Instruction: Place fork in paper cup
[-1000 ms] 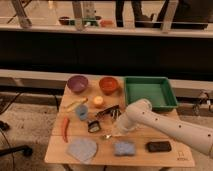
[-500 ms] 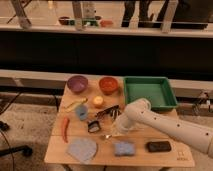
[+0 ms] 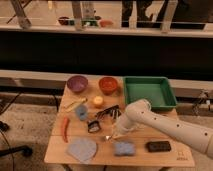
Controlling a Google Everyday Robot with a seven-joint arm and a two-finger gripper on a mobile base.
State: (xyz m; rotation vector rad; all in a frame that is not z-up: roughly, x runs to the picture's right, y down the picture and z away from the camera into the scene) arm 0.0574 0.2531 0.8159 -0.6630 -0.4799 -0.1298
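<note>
The white arm [image 3: 165, 125] reaches in from the 4 o'clock side of the wooden tabletop [image 3: 102, 152], and its gripper [image 3: 116, 134] hangs low over the middle of the board, pointed down toward 7 o'clock. Whether the jaws are clenched or released cannot be told from this view, nor whether they grasp anything.

A small bright metallic glint [image 3: 106, 137] lies on the wood just at 9 o'clock of the jaws, close to their tip; it may be the fork, though it is too small to name for certain. No paper cup can be made out.

Around the gripper: a dark, spiky cluster of black-handled utensils [image 3: 107, 113] at its 11 o'clock, and a small dark boxy object [image 3: 93, 126] at its 9 o'clock. A blue sponge [image 3: 123, 148], soft and rectangular, sits just at 6 o'clock of the jaws; a flat black rectangular block [image 3: 158, 146] lies at 4 o'clock.

Farther off, a purple bowl [image 3: 77, 83] and an orange-red bowl [image 3: 108, 84], both round and smooth, stand along the far edge, with a green plastic tray [image 3: 149, 92], rectangular with raised walls, at 1 o'clock. A yellow-orange round fruit [image 3: 98, 101] sits below the bowls. A slim red chilli pepper [image 3: 65, 129] lies near the left edge, and a crumpled grey-blue cloth [image 3: 81, 149] rests at the near corner.
</note>
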